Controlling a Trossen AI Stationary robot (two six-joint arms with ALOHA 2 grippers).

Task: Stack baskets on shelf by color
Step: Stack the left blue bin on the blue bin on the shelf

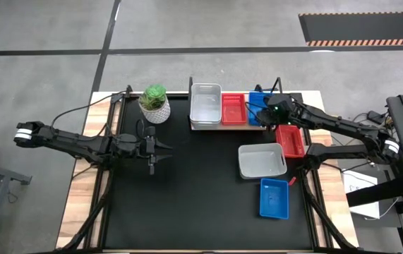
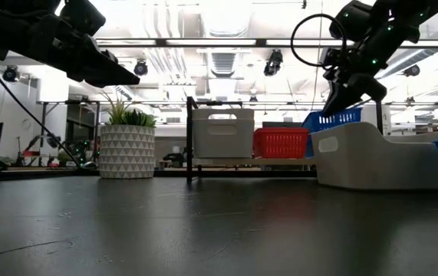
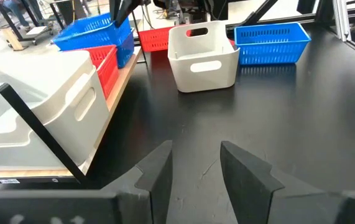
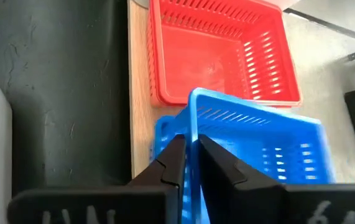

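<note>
Blue basket (image 4: 252,155) tilted over another blue one at shelf (image 1: 254,125) right end, beside red basket (image 4: 217,53). Right gripper (image 4: 191,163) fingers nearly together, pinching its rim. Left gripper (image 3: 196,180) fingers spread, empty, well left of shelf.

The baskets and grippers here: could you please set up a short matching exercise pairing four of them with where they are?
Things:
1. right gripper
2. left gripper
3. white stack
4. loose blue basket

Places or states:
A. on the table, nearest the front
B. on the shelf, left end
C. on a blue basket's rim
D. open above bare table

Pairs: 1-C, 2-D, 3-B, 4-A
</note>
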